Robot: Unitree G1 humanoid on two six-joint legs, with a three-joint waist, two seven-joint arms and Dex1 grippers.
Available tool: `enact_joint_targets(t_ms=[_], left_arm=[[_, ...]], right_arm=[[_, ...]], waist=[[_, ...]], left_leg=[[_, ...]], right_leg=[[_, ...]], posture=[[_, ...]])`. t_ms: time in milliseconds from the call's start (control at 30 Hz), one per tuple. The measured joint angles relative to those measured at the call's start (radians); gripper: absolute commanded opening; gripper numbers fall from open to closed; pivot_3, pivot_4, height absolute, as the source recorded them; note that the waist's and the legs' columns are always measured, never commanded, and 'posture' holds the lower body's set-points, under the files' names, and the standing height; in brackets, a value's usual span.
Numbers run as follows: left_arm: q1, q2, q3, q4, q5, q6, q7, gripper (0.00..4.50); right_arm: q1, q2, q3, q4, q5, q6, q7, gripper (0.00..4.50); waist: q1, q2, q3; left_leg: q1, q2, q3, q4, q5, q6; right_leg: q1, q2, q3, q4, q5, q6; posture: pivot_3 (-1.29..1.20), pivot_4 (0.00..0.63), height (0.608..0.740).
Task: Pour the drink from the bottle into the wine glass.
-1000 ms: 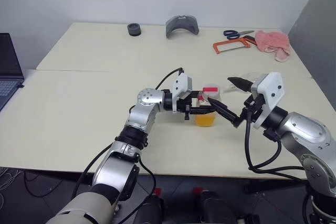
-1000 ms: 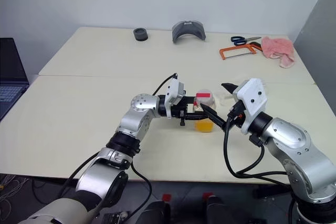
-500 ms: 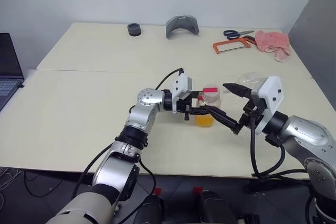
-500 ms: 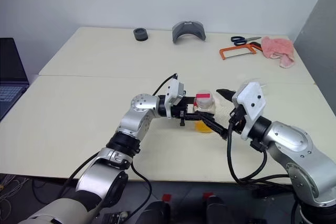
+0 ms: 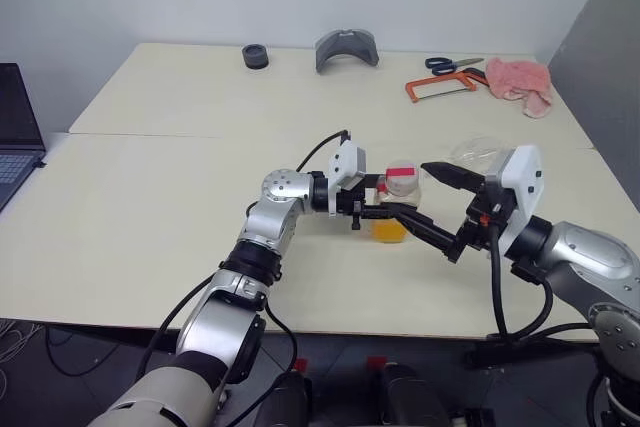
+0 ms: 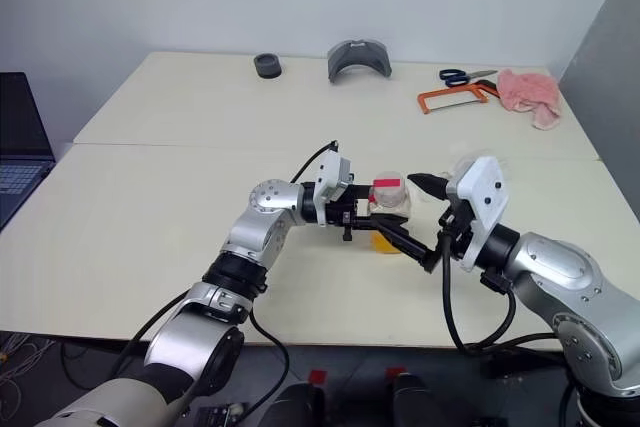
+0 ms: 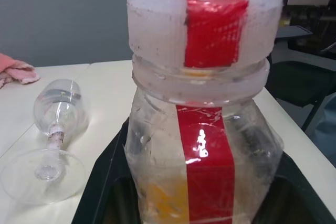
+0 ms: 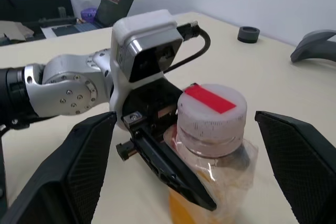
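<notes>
Around the middle of the worktop (image 5: 150, 247), a little right of centre in the head views, you have the left tool (image 5: 385, 211) clamped shut on the bottle (image 5: 393, 205), holding it upright with its fingers level and pointing toward 3 o'clock. You can see the drink (image 5: 389, 230) sitting as an orange band in the bottle's lower part, and the pale cap (image 8: 212, 108) with its red stripe on top. Just past the bottle at 3 o'clock, your right tool (image 5: 432, 203) stands wide open and grips nothing: one black finger reaches across the bottle's near side, the other lies above, level with the cap, and in the right wrist view the two fingers flank the bottle without touching it. Behind that tool, at about 2 o'clock from the bottle, the wine glass (image 7: 56, 129) lies on its side on the worktop, foot toward the left wrist camera. Farther back at 1 o'clock you have an orange hacksaw (image 5: 440, 87), blue-handled scissors (image 5: 452, 64) and a pink cloth (image 5: 520, 80). At 12 o'clock along the far edge sit a grey curved piece (image 5: 346, 49) and a small black ring (image 5: 256, 55). At 9 o'clock, a laptop (image 5: 18, 127) rests off the worktop's side.
</notes>
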Motion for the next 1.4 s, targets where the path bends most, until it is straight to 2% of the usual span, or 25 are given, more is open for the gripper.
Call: enact_joint_targets(t_ms=[300,767,867,1067,1267,1400], left_arm=[[0.005,-0.003,0.0,-0.014,-0.014,0.003,-0.002,1.79],[0.008,-0.001,0.0,-0.018,-0.014,0.004,-0.009,1.79],[0.009,0.0,0.0,-0.018,-0.014,0.004,-0.009,1.79],[0.009,0.001,0.0,-0.018,-0.014,0.006,-0.001,1.79],[0.009,0.003,0.005,-0.023,-0.024,0.006,-0.001,1.78],[0.01,0.004,0.009,-0.043,-0.029,0.004,0.003,1.77]], right_arm=[[-0.059,0.01,0.012,0.045,0.029,0.02,-0.037,4.5],[-0.09,0.025,0.118,0.153,-0.129,-0.07,0.012,4.5],[-0.091,0.034,0.119,0.159,-0.146,-0.081,0.015,3.88],[-0.092,0.055,0.137,0.158,-0.149,-0.091,0.028,1.86],[-0.092,0.095,0.12,0.16,-0.13,-0.085,0.019,1.86],[-0.09,0.164,0.056,0.159,-0.036,-0.063,-0.015,1.85]], waist=[[0.0,0.0,0.0],[0.0,0.0,0.0],[0.0,0.0,0.0],[0.0,0.0,0.0],[0.0,0.0,0.0],[0.0,0.0,0.0]], left_leg=[[0.0,0.0,0.0,0.0,0.0,0.0],[0.0,0.0,0.0,0.0,0.0,0.0],[0.0,0.0,0.0,0.0,0.0,0.0],[0.0,0.0,0.0,0.0,0.0,0.0],[0.0,0.0,0.0,0.0,0.0,0.0],[0.0,0.001,-0.001,0.0,0.0,0.0]], right_leg=[[0.0,0.0,0.0,0.0,0.0,0.0],[0.0,0.0,0.0,0.0,0.0,0.0],[0.0,0.0,0.0,0.0,0.0,0.0],[0.0,0.0,0.0,0.0,0.0,0.0],[0.0,0.0,0.0,0.0,0.0,0.0],[0.0,0.0,0.0,0.0,0.0,0.0]], posture=[[0.0,0.15,0.74],[0.0,0.15,0.74],[0.0,0.15,0.74],[0.0,0.15,0.74],[0.0,0.15,0.74],[0.0,0.15,0.74]])
